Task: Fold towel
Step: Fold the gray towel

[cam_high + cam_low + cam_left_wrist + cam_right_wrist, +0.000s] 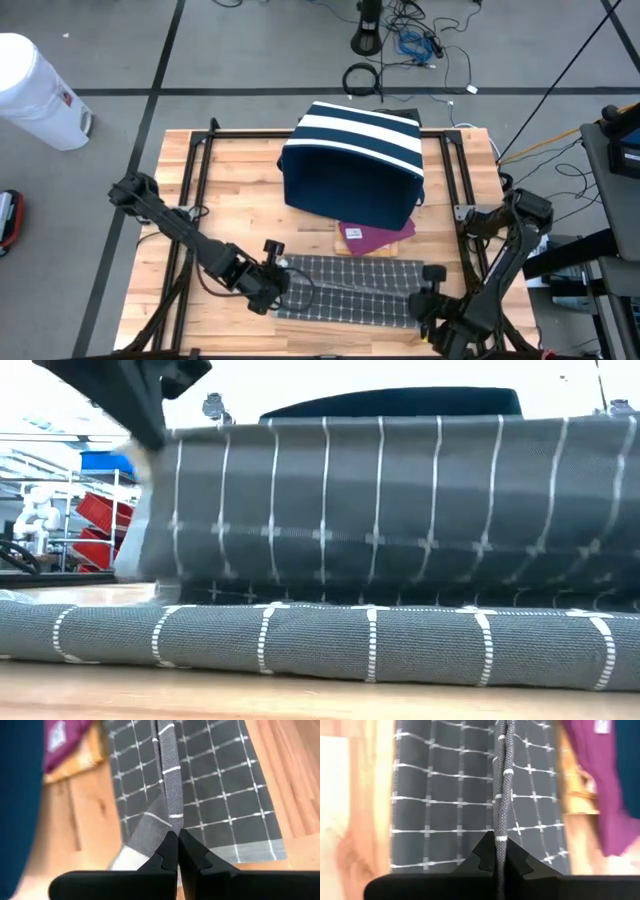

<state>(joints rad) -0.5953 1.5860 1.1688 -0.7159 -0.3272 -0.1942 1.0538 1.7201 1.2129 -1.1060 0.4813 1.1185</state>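
My left gripper is clamped shut on the towel edge at one end; my right gripper is pinched shut on the same edge at the other end. Between them the cloth hangs as a raised sheet, lower part lying on the table at the near side, in front of the striped bag and a purple cloth. Risks, as I judge them: thin bite on each corner, so a tug apart could pull the hem free; uneven travel would skew the fold; dragging forward may catch the purple cloth.
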